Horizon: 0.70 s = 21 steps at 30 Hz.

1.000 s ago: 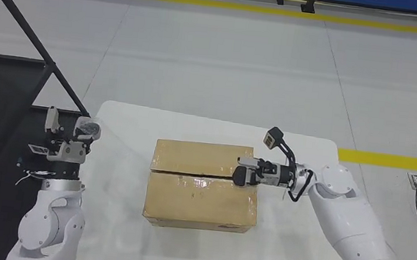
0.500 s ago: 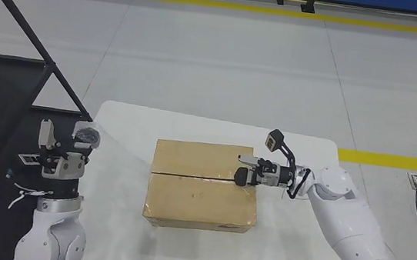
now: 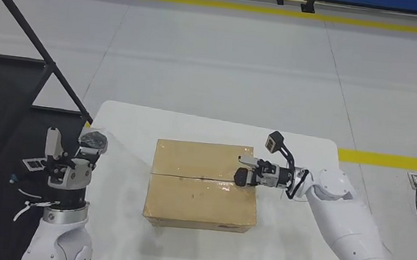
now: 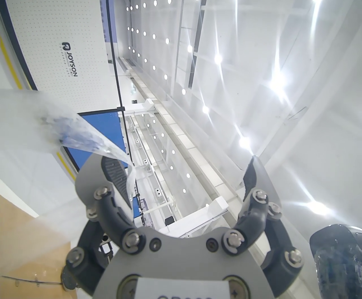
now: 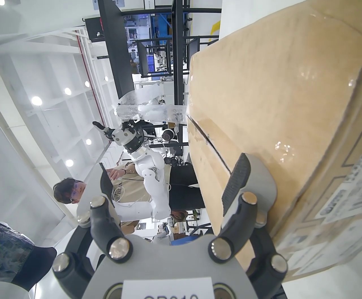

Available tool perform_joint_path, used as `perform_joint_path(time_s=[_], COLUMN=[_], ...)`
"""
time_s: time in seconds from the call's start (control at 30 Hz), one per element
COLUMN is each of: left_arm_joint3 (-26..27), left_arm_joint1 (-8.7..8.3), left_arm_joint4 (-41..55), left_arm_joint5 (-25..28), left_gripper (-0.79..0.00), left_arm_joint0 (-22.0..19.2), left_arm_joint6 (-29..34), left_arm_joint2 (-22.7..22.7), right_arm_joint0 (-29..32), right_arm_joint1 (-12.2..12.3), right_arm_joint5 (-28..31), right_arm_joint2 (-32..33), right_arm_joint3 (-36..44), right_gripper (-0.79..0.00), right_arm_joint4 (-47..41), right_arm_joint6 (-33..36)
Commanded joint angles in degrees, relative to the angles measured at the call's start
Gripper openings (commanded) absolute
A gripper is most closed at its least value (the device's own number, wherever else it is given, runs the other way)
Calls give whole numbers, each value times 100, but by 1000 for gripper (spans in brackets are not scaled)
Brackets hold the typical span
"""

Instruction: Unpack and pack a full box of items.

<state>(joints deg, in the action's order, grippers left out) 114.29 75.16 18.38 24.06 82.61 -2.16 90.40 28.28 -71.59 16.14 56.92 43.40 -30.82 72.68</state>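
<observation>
A shut cardboard box (image 3: 201,195) lies mid-table, a dark seam (image 3: 188,176) running along its top. My right gripper (image 3: 241,172) is open at the box's right end, one finger (image 5: 237,181) resting on the top by the seam (image 5: 209,141). At the table's left edge my left gripper (image 3: 71,149) points upward, open. A strip of clear tape (image 4: 84,136) clings to one of its finger pads (image 4: 116,175). In the right wrist view the tape (image 5: 152,110) stretches from the box's far end toward the left gripper (image 5: 113,131).
The white table (image 3: 123,128) has bare room left and right of the box. A black metal frame (image 3: 26,28) and a dark panel stand just off the table's left side. Beyond is grey floor with yellow lines (image 3: 391,160).
My left arm has drawn nearer to the table's front edge and slightly toward the box, tape still on its finger. The right gripper has stayed at the box's end.
</observation>
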Motion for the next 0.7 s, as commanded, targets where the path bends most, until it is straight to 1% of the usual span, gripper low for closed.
perform_joint_path(time_s=[0.0, 0.3, 0.67], left_arm_joint3=[85, 337, 292], left_arm_joint1=[8, 58, 115], left_arm_joint4=[-171, -789, -1318], left_arm_joint5=[1, -155, -357], left_gripper=[0, 0, 0], left_arm_joint0=[-8, -95, -254], left_arm_joint6=[-12, -80, 36], left_arm_joint2=[-64, -483, -1059], right_arm_joint0=[5, -12, 1], right_arm_joint1=[-6, -26, -33], right_arm_joint5=[27, 135, 255], right_arm_joint2=[7, 47, 138], right_arm_joint3=[-39, -167, -266], right_gripper=[0, 0, 0], right_arm_joint4=[-30, -110, -227], right_arm_joint6=[19, 139, 236])
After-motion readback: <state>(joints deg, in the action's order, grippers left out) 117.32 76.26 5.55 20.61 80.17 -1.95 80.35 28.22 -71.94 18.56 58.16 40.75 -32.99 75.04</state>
